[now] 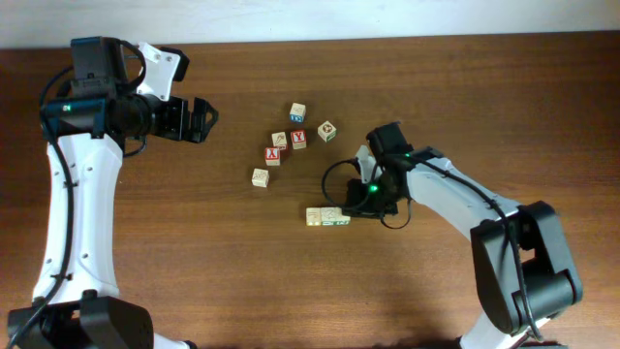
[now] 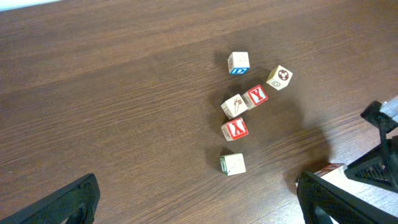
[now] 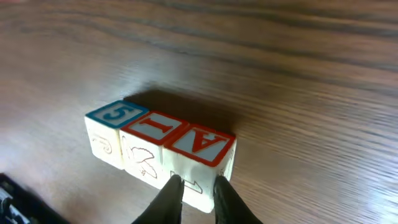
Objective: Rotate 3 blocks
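So the right gripper [image 3: 196, 185] has its fingers pulled close together with just a narrow slit between them. The tips are right up against the end block [image 3: 200, 144], the one with the red A face, and I can't tell if it's actually pinching it. That block closes a tight row of three blocks [image 3: 149, 155] on the table [image 1: 194, 252]. Six loose cubes [image 1: 279, 141] sit scattered nearby. The left gripper [image 1: 205, 118] hangs wide open, well apart.

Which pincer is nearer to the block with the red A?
Right. The right pincer is right at the A block, by its near side. The left pincer hangs open far off, on the other side of the loose blocks.
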`<state>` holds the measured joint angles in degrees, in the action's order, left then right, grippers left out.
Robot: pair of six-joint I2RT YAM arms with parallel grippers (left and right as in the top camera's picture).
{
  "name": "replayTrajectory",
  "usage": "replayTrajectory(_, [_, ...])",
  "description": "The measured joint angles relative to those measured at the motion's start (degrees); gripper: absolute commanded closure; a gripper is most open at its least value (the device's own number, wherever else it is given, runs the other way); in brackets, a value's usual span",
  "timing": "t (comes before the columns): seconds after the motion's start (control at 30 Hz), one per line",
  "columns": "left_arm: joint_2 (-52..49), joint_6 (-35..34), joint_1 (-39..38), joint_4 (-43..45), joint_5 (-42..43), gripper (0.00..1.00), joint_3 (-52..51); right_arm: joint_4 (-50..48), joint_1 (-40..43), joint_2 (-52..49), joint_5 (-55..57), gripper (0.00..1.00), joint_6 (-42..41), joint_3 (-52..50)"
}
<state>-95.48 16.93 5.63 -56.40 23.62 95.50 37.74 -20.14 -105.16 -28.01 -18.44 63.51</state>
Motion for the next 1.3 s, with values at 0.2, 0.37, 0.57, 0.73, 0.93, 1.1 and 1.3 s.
replayTrajectory(0.2, [0.1, -15.3, -6.2, 0.6, 0.1, 1.00, -7.6, 9.5, 6.5, 3.2, -0.4, 0.85, 1.0, 5.1])
replayTrajectory(0.37, [-1.2, -27.2, -18.8, 14.2, -0.7, 1.00, -33.5, 7.3, 4.3, 3.7, 3.3, 0.90, -1.3, 1.0])
replayTrajectory(0.57, [-9.2, -28.9, -22.6, 22.3, 2.2, 1.00, -36.0, 0.2, 1.1, 3.6, 4.4, 0.90, -6.6, -3.8])
replayTrajectory(0.73, [-10.8, -26.7, -22.6, 25.6, 6.6, 1.00, -36.5, -1.5, 1.1, 3.6, 4.8, 0.90, -9.0, -3.8])
replayTrajectory(0.93, [-10.8, -25.9, -25.1, 27.1, 7.5, 1.00, -36.5, -2.1, -0.2, 3.6, 6.6, 0.90, -11.8, -3.8])
replayTrajectory(1.1, [-10.8, -25.9, -25.0, 26.8, 7.5, 1.00, -36.5, -1.0, -0.2, 3.6, 7.0, 0.90, -13.1, -3.8])
replayTrajectory(1.3, [-10.8, -25.9, -23.8, 25.6, 10.8, 1.00, -36.5, -1.0, -0.2, 1.6, 6.8, 0.90, -13.3, -3.8])
